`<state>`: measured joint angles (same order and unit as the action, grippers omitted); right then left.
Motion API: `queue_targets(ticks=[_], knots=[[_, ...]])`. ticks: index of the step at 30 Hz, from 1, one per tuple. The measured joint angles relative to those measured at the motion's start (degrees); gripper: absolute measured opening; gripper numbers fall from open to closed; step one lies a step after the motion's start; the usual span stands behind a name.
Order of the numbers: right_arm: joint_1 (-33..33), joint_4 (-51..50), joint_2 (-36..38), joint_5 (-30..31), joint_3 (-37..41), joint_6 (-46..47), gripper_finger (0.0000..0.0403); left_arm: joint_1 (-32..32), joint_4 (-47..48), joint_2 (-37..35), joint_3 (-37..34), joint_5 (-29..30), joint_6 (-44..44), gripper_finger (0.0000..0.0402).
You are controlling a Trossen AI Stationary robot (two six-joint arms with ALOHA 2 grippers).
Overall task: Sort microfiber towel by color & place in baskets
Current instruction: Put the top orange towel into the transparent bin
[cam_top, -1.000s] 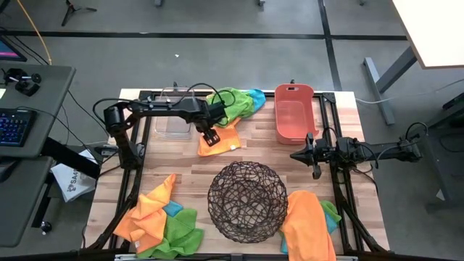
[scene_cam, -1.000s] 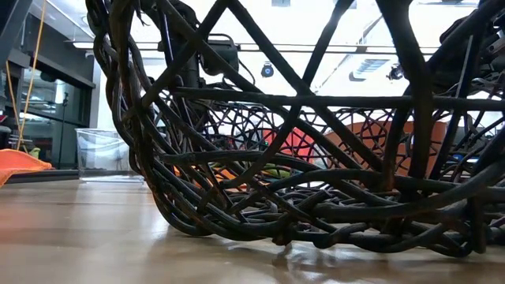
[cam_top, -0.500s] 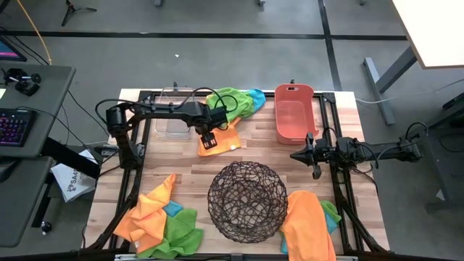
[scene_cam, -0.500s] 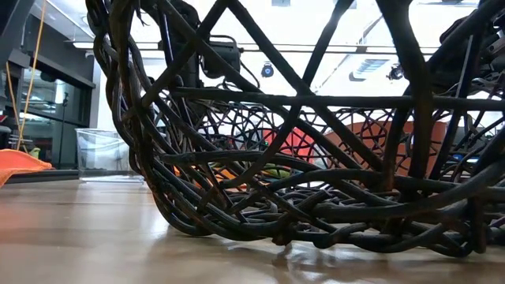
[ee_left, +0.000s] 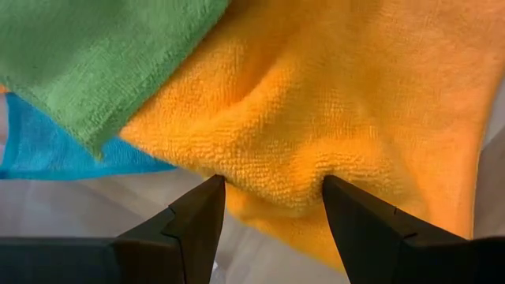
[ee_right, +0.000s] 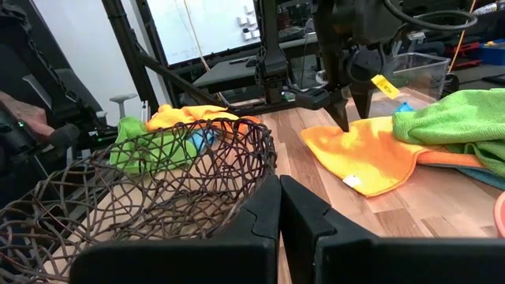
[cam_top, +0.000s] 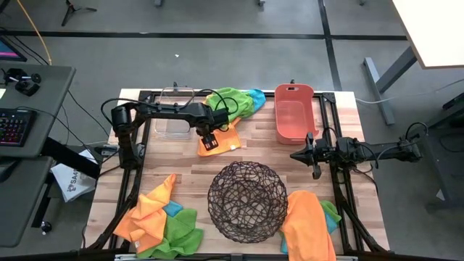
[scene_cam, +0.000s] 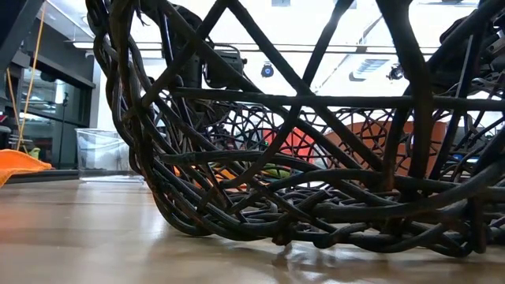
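My left gripper (cam_top: 211, 142), fingers half open, presses on the flat orange towel (cam_top: 223, 141), whose long side runs across the table.

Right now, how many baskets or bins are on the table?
3: a clear bin at the far left, a salmon bin at the far right, and a wire-mesh bowl at the near middle. None looks hidden.

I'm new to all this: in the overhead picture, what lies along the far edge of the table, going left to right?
Clear plastic bin → green towel with a blue towel tucked at its right → salmon-orange bin.
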<state>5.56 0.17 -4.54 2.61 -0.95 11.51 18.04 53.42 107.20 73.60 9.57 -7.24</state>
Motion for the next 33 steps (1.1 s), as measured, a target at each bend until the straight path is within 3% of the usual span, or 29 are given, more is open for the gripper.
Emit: queue_targets(ticks=[6,12,14,20,29,33], knots=[[0.0,0.0,0.0,0.0,0.0,0.0,0.0000,0.0,-0.1,-0.1,0.0,-1.7,1.8,0.0167],[0.0,0.0,0.0,0.0,0.0,0.0,0.0000,0.0,-1.4,-0.1,0.0,-4.8,1.8,0.0033],[0.0,0.0,0.0,0.0,0.0,0.0,0.0000,0.0,-1.5,-0.1,0.0,-5.6,1.5,0.0010],[0.0,0.0,0.0,0.0,0.0,0.0,0.0000,0.1,2.5,-3.4,2.3,-6.1,1.9,0.0001],[0.0,0.0,0.0,0.0,0.0,0.0,0.0000,0.8,9.8,-18.6,18.2,-5.5,5.7,0.0000],[0.0,0.0,0.0,0.0,0.0,0.0,0.0000,1.9,9.4,-23.7,24.8,-1.3,9.3,0.0000]])
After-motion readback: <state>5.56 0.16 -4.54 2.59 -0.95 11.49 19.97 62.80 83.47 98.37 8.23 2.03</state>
